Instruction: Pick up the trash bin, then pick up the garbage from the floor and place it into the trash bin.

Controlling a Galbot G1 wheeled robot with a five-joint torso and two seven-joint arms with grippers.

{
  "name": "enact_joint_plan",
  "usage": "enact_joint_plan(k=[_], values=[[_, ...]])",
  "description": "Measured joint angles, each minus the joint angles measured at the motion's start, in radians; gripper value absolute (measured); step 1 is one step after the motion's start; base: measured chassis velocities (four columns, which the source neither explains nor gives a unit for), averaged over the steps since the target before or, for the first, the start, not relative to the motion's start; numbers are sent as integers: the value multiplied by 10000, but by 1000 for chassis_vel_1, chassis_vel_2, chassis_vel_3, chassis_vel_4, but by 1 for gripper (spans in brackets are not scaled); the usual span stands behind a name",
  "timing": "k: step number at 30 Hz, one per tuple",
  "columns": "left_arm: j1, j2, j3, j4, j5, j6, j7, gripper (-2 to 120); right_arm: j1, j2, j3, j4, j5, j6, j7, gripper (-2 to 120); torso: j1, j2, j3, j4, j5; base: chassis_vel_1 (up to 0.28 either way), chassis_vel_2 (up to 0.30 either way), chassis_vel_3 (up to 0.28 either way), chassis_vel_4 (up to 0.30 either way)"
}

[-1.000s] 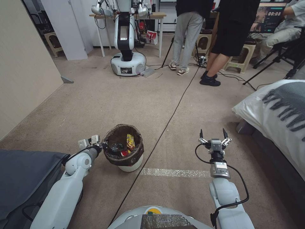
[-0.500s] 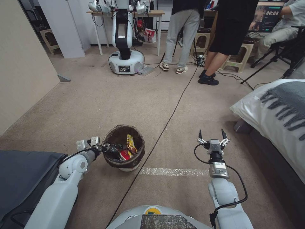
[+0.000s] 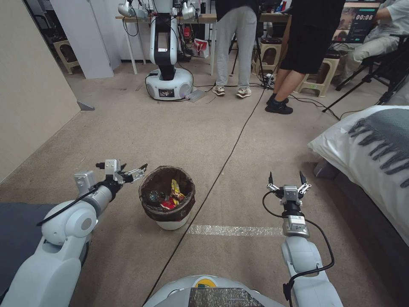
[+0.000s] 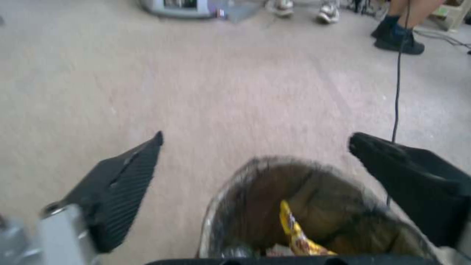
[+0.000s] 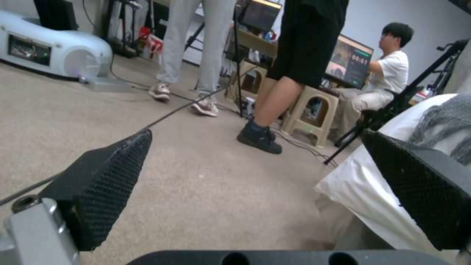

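Beige carpet [image 3: 140, 128] is crossed by a black cable [image 3: 221, 164] and a tape strip [image 3: 234, 231]; a bed [image 3: 370, 157] borders the right. The bin [image 3: 167, 198] is seen standing on the carpet, wrappers [image 3: 174, 192] inside. The left gripper [image 3: 130, 171], jaws apart, is held beside its rim; the right gripper [image 3: 288, 178], spread, is held over bare carpet.

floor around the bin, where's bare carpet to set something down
Bare floor lies ahead of the trash bin, up to the parked robot base. Another free patch sits between the black cable and the right gripper. It is tight beside the bin, where the open left gripper hovers, and along the bed.
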Motion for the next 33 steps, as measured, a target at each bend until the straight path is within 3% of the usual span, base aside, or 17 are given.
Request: enact_joint_plan(k=[8,10,11,13,14,15,16,19,20,22,23,24,25,29,33], values=[[603,-278,-305,-909,1975,-255,193,100,-70,-22,89,136,436,-117,83,100,0,1,0,1,1,0,0,0,0],[1040,-660,-248,-1089,2684,-938,38,100,-193,32,95,343,800,-224,107,100,0,1,0,3,2,0,0,0,0],[1040,-660,-248,-1089,2684,-938,38,100,-193,32,95,343,800,-224,107,100,0,1,0,3,2,0,0,0,0],[1626,-1158,-104,-1093,3374,-1754,-303,100,-481,164,195,698,1211,-324,143,100,-1,1,-1,5,1,0,0,0,0],[2163,-1547,-40,-796,4041,-3028,-581,100,-776,305,304,975,1343,-351,144,100,-1,2,-1,-1,1,0,0,0,0],[2413,-1681,-73,-575,4185,-3498,-765,100,-893,367,318,1075,1367,-359,144,100,-1,2,-2,-6,2,0,0,0,0],[2413,-1681,-73,-575,4185,-3498,-765,100,-893,367,318,1075,1367,-359,144,100,-1,2,-2,-6,2,0,0,0,0],[3254,-1965,-365,303,4442,-4907,-1046,100,-1162,483,255,1266,1397,-368,142,100,-1,2,-1,4,2,0,0,0,0],[3254,-1965,-365,303,4442,-4907,-1046,100,-1162,483,255,1266,1397,-368,142,100,-1,2,-1,4,2,0,0,0,0],[3920,-2079,-405,1469,5040,-6645,-1156,100,-1420,597,156,1391,1377,-322,129,100,-1,2,-1,5,-2,0,0,0,0],[3920,-2079,-405,1469,5040,-6645,-1156,100,-1420,597,156,1391,1377,-322,129,100,-1,2,-1,5,-2,0,0,0,0],[4186,-2123,-291,1873,5198,-7417,-1276,100,-1527,652,119,1415,1323,-272,126,100,-1,2,-1,-2,0,0,0,0,0],[4186,-2123,-291,1873,5198,-7417,-1276,100,-1527,652,119,1415,1323,-272,126,100,-1,2,-1,-2,0,0,0,0,0],[4875,-2399,3,2543,5588,-8936,-1774,100,-1954,959,-2,1497,1341,-16,169,100,-1,3,-1,4,0,0,0,0,0],[5105,-2430,107,2794,5785,-9455,-2038,100,-2279,1105,-132,1500,1287,229,172,100,-1,3,-1,-1,0,0,0,0,0]])
